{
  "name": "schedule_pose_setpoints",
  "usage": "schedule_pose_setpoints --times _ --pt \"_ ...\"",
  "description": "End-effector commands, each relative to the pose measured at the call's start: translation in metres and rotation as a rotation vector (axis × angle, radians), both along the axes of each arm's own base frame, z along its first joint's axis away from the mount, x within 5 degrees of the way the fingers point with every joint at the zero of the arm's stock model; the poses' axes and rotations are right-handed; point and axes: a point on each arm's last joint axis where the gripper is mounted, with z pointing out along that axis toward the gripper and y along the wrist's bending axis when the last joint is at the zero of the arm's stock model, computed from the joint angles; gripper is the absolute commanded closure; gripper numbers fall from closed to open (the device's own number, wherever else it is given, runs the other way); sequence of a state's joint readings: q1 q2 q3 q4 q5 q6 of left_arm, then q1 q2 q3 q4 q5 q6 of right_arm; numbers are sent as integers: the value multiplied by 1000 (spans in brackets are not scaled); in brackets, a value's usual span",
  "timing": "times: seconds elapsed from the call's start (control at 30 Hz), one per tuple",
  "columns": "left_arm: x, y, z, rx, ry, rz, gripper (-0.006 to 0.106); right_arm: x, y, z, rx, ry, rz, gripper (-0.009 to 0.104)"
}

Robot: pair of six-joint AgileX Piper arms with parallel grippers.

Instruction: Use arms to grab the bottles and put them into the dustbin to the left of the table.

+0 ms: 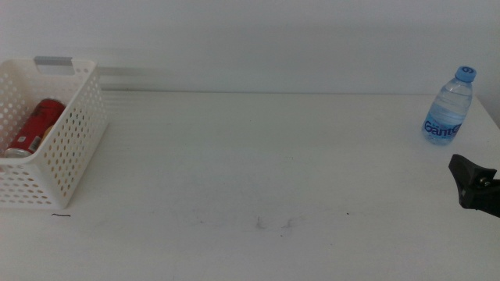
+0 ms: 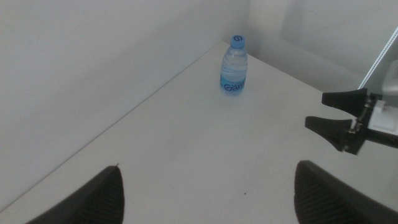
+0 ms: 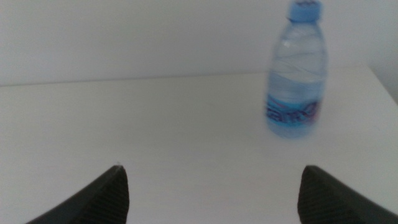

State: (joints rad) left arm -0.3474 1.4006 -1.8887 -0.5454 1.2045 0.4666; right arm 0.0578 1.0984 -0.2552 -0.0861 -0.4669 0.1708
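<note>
One water bottle, one can

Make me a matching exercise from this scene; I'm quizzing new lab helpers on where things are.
Things:
1. water bottle
2. red can
3. basket
4. right gripper

Places or states:
A. lying inside the basket
B. open, at the table's right edge
C. upright at the far right corner
D. at the table's left end

Pairs: 1-C, 2-A, 3-D, 4-B
</note>
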Motion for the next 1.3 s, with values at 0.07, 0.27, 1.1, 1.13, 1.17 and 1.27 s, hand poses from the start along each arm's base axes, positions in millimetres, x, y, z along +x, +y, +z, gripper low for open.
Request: schedule_pose_setpoints --times 0.07,0.27,1.1,1.13,1.17,1.27 --pt "0 -1 3 -11 -15 2 7 18 -13 -15 -63 -12 -126 5" --pt "0 -1 3 -11 -15 2 7 50 -23 -35 -177 -51 -233 5" --pt "0 -1 3 -11 -15 2 7 210 -39 -96 -250 -25 -298 5" --pt "0 -1 3 -11 -15 2 7 213 -40 -98 -251 -27 -298 5" --pt "0 -1 3 -11 -15 2 7 218 -41 -99 -251 -30 -298 5" --pt "0 -1 3 -11 -15 2 7 232 -41 -99 -246 -37 -292 5"
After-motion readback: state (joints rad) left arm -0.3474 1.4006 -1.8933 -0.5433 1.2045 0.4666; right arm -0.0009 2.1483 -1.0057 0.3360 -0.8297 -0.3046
